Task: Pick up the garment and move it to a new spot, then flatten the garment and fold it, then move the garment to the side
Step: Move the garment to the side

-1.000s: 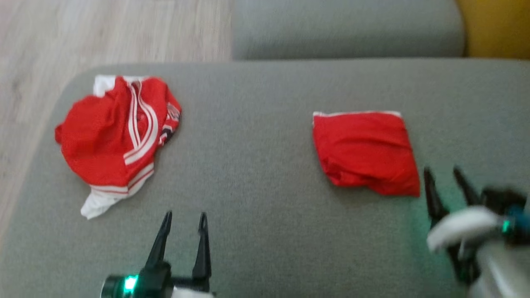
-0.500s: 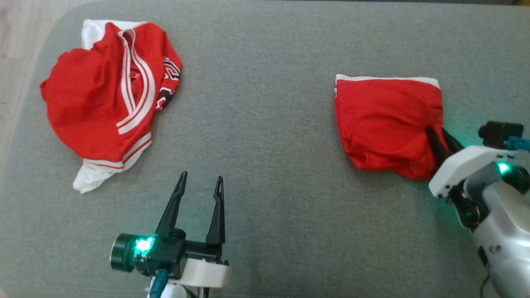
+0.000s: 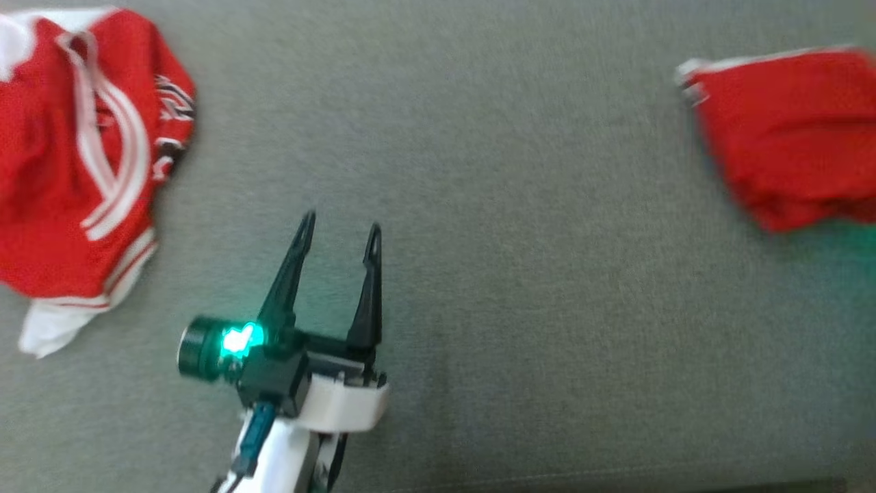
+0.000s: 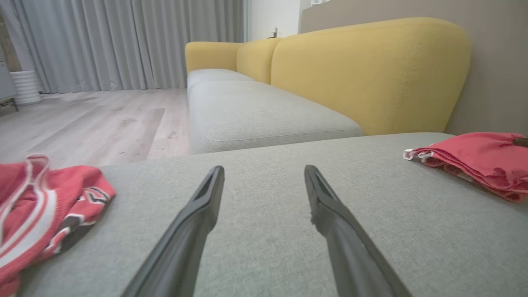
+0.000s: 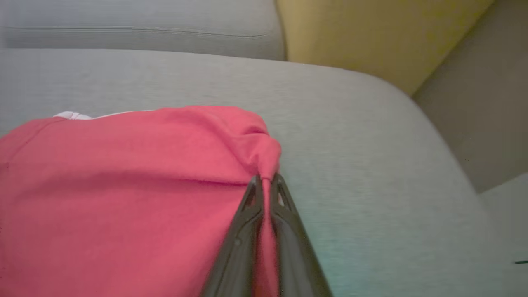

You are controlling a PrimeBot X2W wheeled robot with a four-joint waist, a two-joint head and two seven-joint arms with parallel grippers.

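A folded red garment with a white hem lies on the right of the grey cushion. My right gripper is shut on a pinched-up fold at the near right edge of this garment. A crumpled red jersey with white stripes and dark lettering lies at the far left. My left gripper hovers open over bare cushion between the two, closer to the jersey. In the left wrist view this gripper has the jersey at lower left and the folded garment at right.
Everything rests on a wide grey sofa cushion. A yellow backrest and a second grey seat stand beyond it. Wood floor and grey curtains lie past the cushion's left edge. The cushion's rounded corner is just right of the right gripper.
The head camera has tilted down and closer, so both garments spread toward the picture's sides. My right gripper went from beside the folded garment to its right edge and shut on it. The left gripper stays open.
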